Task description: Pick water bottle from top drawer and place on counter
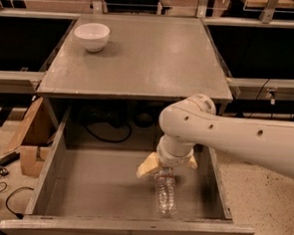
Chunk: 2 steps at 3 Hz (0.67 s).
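My pincer is down inside the top drawer, right of the middle and hanging from the thick white arm that comes in from the right. Its two tan fingers stand apart, spread wider than the water bottle and set to either side of the bottle's far end. I see no squeeze on the plastic, and I cannot tell whether either finger touches it. The bottle is on the drawer floor, its clear ribbed body running from the pincer toward the front wall and ending just short of it. Its cap is hidden under the wrist.

The drawer is pulled fully out, and its grey floor is bare around the bottle. Behind it, in the dark space under the counter, a black cable loops. On the counter a white bowl sits at the far left corner, well apart from everything below. A cardboard box leans beside the cabinet on the left.
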Each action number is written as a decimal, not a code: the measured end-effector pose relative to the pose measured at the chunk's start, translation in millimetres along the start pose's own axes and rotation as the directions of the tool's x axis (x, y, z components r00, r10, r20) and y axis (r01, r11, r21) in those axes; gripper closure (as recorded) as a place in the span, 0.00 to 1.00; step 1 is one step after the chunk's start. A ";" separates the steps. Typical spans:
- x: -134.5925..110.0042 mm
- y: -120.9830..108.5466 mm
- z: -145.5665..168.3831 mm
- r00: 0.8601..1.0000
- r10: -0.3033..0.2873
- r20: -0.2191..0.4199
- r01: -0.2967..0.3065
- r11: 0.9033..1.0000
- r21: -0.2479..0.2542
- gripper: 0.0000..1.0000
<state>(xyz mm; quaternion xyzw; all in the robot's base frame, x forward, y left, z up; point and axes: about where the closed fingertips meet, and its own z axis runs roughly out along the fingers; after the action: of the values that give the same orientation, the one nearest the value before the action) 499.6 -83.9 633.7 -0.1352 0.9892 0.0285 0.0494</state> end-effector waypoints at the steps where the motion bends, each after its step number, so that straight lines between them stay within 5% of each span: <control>1: -0.8 -0.8 11.2 0.999 0.039 0.001 -0.039 0.999 -0.016 0.00; 2: 3.6 -1.7 19.8 0.997 0.073 0.021 -0.072 0.996 -0.046 0.18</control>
<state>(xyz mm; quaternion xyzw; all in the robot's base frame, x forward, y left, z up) 498.4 -85.2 613.6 -0.1000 0.9919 0.0539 0.0565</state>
